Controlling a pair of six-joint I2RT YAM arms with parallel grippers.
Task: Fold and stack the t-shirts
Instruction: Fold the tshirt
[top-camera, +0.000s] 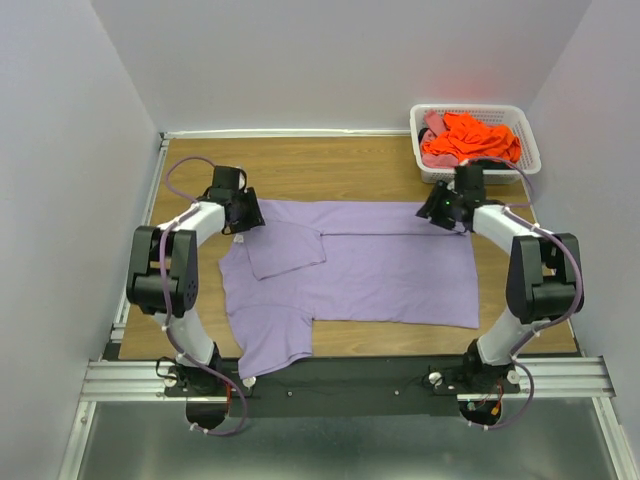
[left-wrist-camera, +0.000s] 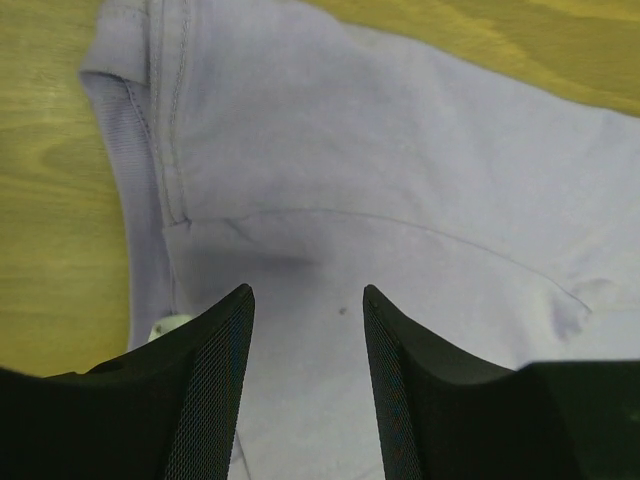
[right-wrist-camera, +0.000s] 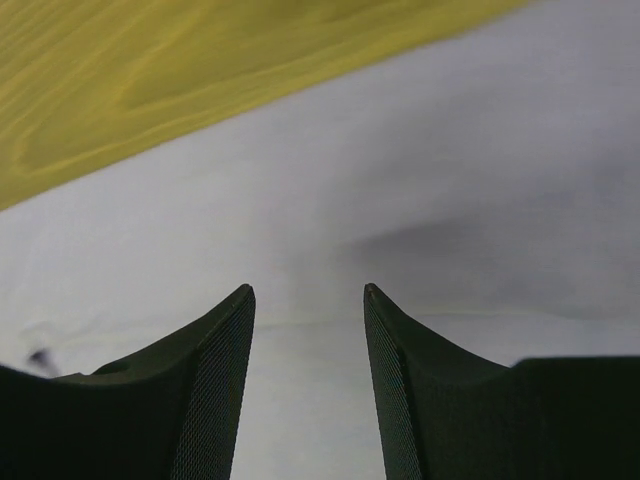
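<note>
A large lavender t-shirt (top-camera: 370, 275) lies spread flat on the wooden table, one sleeve folded over its body at the left and the other sleeve reaching the near edge. My left gripper (top-camera: 243, 222) is open over the shirt's far left corner, by the collar; in the left wrist view (left-wrist-camera: 306, 292) its fingers straddle the cloth (left-wrist-camera: 400, 200) beside the ribbed neckband. My right gripper (top-camera: 437, 212) is open over the far right corner; the right wrist view (right-wrist-camera: 308, 292) shows lavender cloth (right-wrist-camera: 400, 180) between its fingers. Orange and pink shirts (top-camera: 470, 140) lie piled in the basket.
The white lattice basket (top-camera: 528, 135) stands at the far right corner of the table. Bare wood (top-camera: 330, 165) shows beyond the shirt. White walls close in on three sides. The table's metal rail (top-camera: 340, 375) runs along the near edge.
</note>
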